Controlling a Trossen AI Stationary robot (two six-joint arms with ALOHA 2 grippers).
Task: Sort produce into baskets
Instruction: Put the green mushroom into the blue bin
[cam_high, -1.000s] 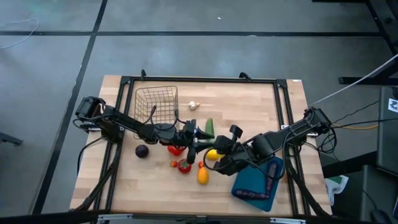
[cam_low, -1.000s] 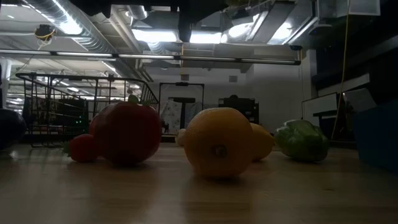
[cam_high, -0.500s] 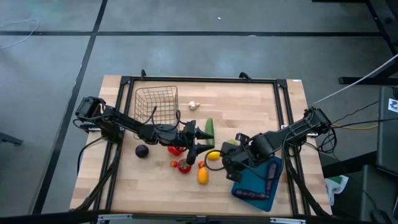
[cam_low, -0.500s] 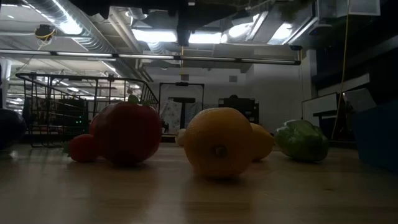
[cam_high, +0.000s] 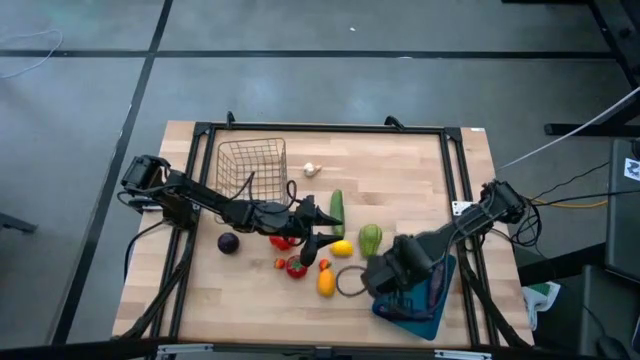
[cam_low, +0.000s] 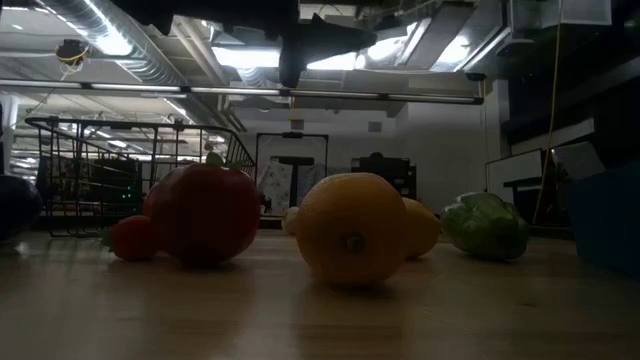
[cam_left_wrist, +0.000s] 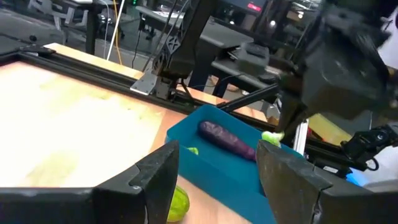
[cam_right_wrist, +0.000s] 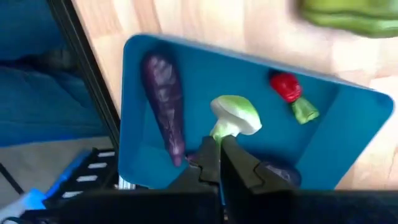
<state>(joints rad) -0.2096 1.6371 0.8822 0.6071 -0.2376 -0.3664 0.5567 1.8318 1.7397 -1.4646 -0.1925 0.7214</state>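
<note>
My right gripper (cam_right_wrist: 219, 142) is shut on a small white and green vegetable (cam_right_wrist: 235, 115) over the teal tray (cam_right_wrist: 323, 168), at the tray's left side in the high view (cam_high: 385, 275). In the tray lie a purple eggplant (cam_right_wrist: 165, 99) and a red piece with a green end (cam_right_wrist: 292, 93). My left gripper (cam_high: 318, 232) is open and empty above the table's middle, over the tomatoes (cam_high: 285, 242). The lemon (cam_high: 342, 248), green pepper (cam_high: 370, 240), cucumber (cam_high: 337, 207), garlic (cam_high: 311, 169) and a dark eggplant (cam_high: 229, 242) lie on the table. The wire basket (cam_high: 252, 165) stands at the far left. My right gripper pinches the vegetable's pale green stem end (cam_right_wrist: 217, 132) between its two fingers. The fingers point down at the tray from above. The white head sticks out beyond the fingertips, over the tray floor; whether it touches the floor I cannot tell.
An orange-yellow fruit (cam_high: 326, 283) and a second tomato (cam_high: 297, 267) lie near the table's front. In the low view the tomato (cam_low: 205, 213), the yellow fruit (cam_low: 350, 230) and the pepper (cam_low: 487, 225) stand in a row. Black frame rails (cam_high: 460, 180) border the table.
My right gripper has gone from beside the lemon at the table's middle toward the near right, to over the teal tray, carrying the vegetable. The green pepper, hidden under the arm before, now shows.
</note>
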